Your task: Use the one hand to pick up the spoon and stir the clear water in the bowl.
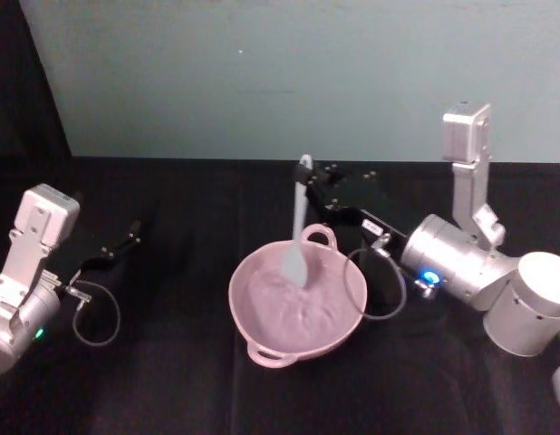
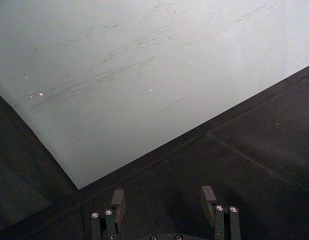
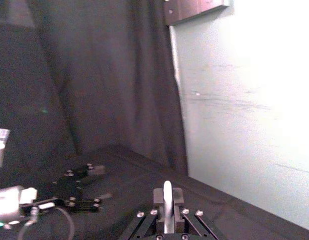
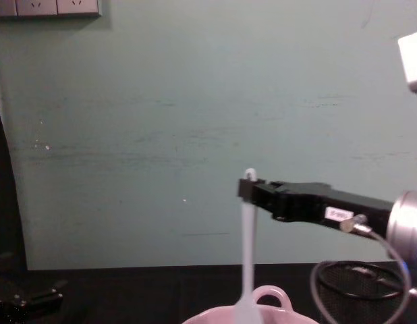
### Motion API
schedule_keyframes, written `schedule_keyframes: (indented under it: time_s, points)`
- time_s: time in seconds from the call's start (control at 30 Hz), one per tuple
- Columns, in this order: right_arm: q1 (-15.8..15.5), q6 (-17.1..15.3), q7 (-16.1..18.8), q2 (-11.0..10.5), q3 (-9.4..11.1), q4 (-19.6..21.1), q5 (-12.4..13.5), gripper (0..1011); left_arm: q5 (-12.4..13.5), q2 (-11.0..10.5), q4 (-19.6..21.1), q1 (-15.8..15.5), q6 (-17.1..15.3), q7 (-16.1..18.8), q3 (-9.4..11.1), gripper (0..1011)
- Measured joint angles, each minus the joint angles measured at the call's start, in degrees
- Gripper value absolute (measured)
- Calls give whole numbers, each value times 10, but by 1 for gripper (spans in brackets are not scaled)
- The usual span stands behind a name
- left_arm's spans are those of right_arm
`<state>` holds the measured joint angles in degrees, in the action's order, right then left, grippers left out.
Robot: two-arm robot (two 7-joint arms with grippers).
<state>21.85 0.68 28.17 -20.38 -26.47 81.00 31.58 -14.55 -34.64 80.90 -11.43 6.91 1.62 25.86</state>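
Note:
The pale pink bowl sits on the black table in front of me, its loop handle at the far rim. The pale spoon stands nearly upright, its flat head down inside the bowl. My right gripper is shut on the spoon's upper handle, reaching in from the right. From the chest camera the spoon hangs from the right gripper into the bowl. The right wrist camera shows the spoon handle pinched between the fingers. My left gripper rests open at the left; its fingers are spread apart.
A black wire-mesh cup stands right of the bowl, under the right arm. A pale green wall backs the table. Black cloth covers the table, with free room left of and in front of the bowl.

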Motion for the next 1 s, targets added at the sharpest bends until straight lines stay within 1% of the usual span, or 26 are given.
schedule_keyframes:
  time_s: [0.1, 0.13, 0.27, 0.33, 0.37, 0.47, 0.57, 0.67, 0.8, 0.9, 1.0]
  points:
    - [-5, -5, -15, -13, 8, 15, -11, 110, 0, 0, 0, 0, 0, 0, 0, 1005]
    - [-9, -9, -21, -20, 11, 24, -18, 110, 0, 0, 0, 0, 0, 0, 0, 1005]
    - [-16, -17, -29, -32, 16, 42, -30, 110, 0, 0, 0, 0, 0, 0, 0, 1005]
    - [-21, -27, -33, -41, 17, 59, -43, 110, 0, 0, 0, 0, 0, 0, 0, 1005]
    - [-21, -27, -33, -41, 17, 59, -43, 110, 0, 0, 0, 0, 0, 0, 0, 1004]
    - [-23, -43, -32, -53, 7, 79, -64, 110, 0, 0, 0, 0, 0, 0, 0, 1005]
    - [-25, -56, -29, -58, -4, 95, -81, 110, 0, 0, 0, 0, 0, 0, 0, 1005]
    - [-27, -62, -25, -57, -12, 105, -87, 110, 0, 0, 0, 0, 0, 0, 0, 1005]
    - [-29, -66, -16, -46, -26, 114, -90, 110, 0, 0, 0, 0, 0, 0, 0, 1005]
    - [-28, -63, -8, -34, -32, 112, -88, 110, 0, 0, 0, 0, 0, 0, 0, 1005]
    - [-24, -58, 0, -23, -36, 103, -80, 110, 0, 0, 0, 0, 0, 0, 0, 1005]
